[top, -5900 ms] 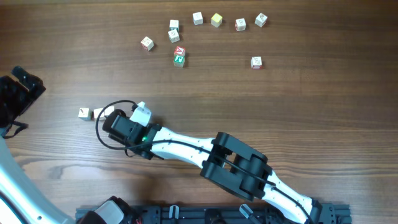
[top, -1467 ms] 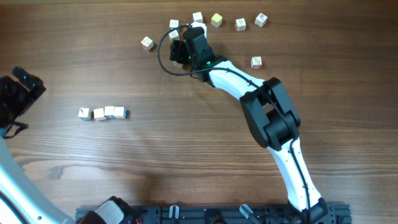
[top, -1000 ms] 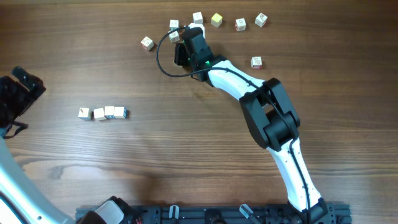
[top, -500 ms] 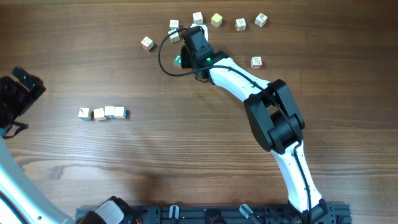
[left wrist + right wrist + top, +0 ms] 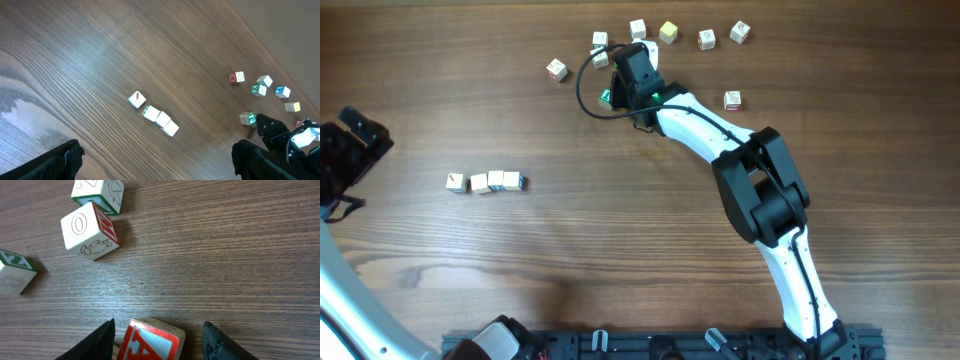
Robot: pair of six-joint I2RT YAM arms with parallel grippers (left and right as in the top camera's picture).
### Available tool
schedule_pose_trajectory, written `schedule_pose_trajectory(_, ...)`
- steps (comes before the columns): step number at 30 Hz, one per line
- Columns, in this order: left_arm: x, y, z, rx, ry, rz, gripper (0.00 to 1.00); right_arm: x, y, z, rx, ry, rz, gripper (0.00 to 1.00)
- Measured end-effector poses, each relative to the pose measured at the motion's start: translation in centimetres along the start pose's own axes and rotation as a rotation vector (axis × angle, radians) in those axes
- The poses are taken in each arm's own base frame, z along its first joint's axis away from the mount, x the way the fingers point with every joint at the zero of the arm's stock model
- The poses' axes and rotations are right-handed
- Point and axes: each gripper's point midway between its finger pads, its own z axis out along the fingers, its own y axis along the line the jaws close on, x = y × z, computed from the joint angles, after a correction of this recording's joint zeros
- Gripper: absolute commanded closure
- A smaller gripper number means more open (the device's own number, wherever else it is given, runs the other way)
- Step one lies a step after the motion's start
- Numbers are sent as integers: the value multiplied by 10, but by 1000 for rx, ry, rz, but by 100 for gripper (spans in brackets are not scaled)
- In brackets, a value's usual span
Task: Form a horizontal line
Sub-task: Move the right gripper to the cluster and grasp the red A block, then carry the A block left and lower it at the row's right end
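gripper of the right arm (image 5: 159, 332), near the far edge, jaws parted and holding nothing, straddles a red-a letter cube (image 5: 152, 342), with slack on one side. best to centre before closing, then carry it to the horizontal line (image 5: 485, 182) near the left edge.

Broad bare counter (image 5: 600, 220) separates the horizontal line (image 5: 485, 181) from the far cubes (image 5: 706, 39). The right pincer (image 5: 159, 332) (astride a red-lettered cube (image 5: 150, 341)) has the O cube (image 5: 89, 230) close ahead; the green cube (image 5: 607, 97) seems almost touching it.
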Motion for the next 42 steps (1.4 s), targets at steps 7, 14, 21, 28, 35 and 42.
schedule_pose_trajectory(7,0,0,0,0,0,0,0,-4,3,3,-16,-21,34,37)
schedule_pose_trajectory(14,0,0,0,0,0,0,0,9,-4,3,15,29,50,54)
schedule_pose_trajectory(21,0,0,0,0,0,0,0,11,-6,3,20,36,56,69)
schedule_pose_trajectory(28,0,0,0,0,0,0,0,6,-7,-9,28,49,24,77)
schedule_pose_trajectory(35,0,0,0,0,0,0,0,-35,29,-68,-101,2,6,81)
schedule_pose_trajectory(42,0,0,0,0,0,0,0,-20,99,-116,-366,121,88,85)
